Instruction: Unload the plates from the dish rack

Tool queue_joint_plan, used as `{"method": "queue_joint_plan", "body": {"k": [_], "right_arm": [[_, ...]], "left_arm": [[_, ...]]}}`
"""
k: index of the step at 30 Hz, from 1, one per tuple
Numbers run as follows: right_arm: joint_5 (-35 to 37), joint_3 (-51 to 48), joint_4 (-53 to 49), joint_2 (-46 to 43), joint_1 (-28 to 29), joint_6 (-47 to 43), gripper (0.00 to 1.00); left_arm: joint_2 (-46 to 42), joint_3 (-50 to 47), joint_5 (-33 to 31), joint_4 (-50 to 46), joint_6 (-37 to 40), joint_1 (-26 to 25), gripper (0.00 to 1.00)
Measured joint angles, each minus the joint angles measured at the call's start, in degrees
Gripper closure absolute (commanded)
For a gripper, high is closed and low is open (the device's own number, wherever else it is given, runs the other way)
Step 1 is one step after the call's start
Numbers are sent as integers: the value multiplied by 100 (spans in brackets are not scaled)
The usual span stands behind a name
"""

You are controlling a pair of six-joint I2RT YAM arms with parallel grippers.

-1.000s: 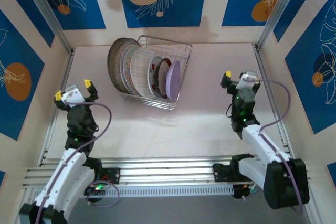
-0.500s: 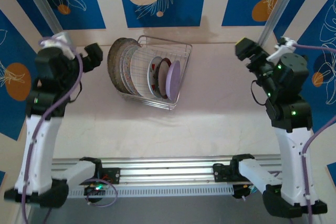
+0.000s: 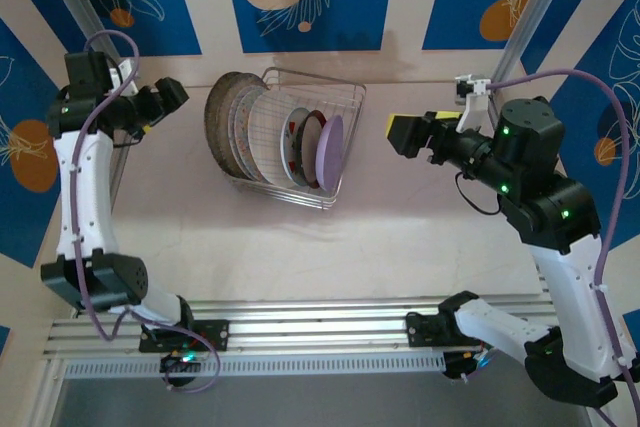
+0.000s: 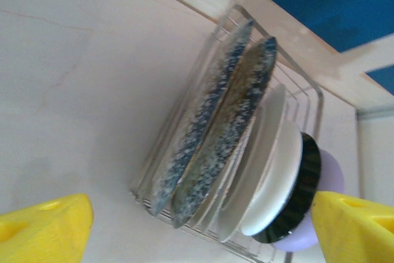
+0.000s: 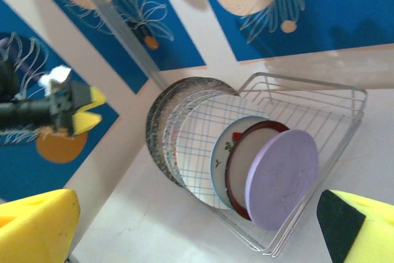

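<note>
The dish rack [image 3: 285, 194] stands toward the far side of the tabletop [image 3: 400, 237], a little left of the middle, and all the plates [image 3: 275, 132] are in it, standing on edge in one row. From above, the left claw [image 3: 160, 107] is in the air to the left of the rack and the right claw [image 3: 410, 135] to the right, both turned toward it and apart from it. This view gives the order: the speckled plates [image 3: 222, 112] at the left end, leaning out over the rim, then the grid plate [image 3: 268, 132], and the lilac plate [image 3: 330, 152] at the right end. The left wrist camera looks at the row edge-on; there the speckled ones can be counted as two, and a dark-rimmed plate [image 4: 306, 183] sits just before the lilac one. Its yellow fingers [image 4: 43, 229] stand wide apart with nothing held. The right wrist camera sees the faces, with a strawberry plate [image 5: 223, 152] behind the dark-rimmed one, and its pads [image 5: 34, 226] are also wide apart and empty.
</note>
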Motion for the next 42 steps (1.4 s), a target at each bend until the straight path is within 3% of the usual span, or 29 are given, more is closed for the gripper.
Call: {"method": "queue_joint_plan", "body": {"k": [4, 12, 18, 22, 27, 42], "right_arm": [[-420, -28, 24, -4, 13, -170, 0], [-756, -79, 48, 66, 13, -315, 0], [-798, -334, 380, -35, 13, -308, 0], [-894, -531, 638, -83, 13, -254, 0], [-1010, -525, 817, -11, 61, -199, 0], [-1071, -476, 861, 190, 125, -199, 0]], "left_arm": [[490, 216, 501, -11, 533, 22, 13], [577, 232, 505, 26, 1421, 138, 27], [577, -111, 505, 315, 1888, 79, 28], [577, -350, 448, 535, 2028, 24, 29], [577, -758, 417, 903, 2114, 17, 37], [573, -1117, 527, 1248, 2555, -72, 38]]}}
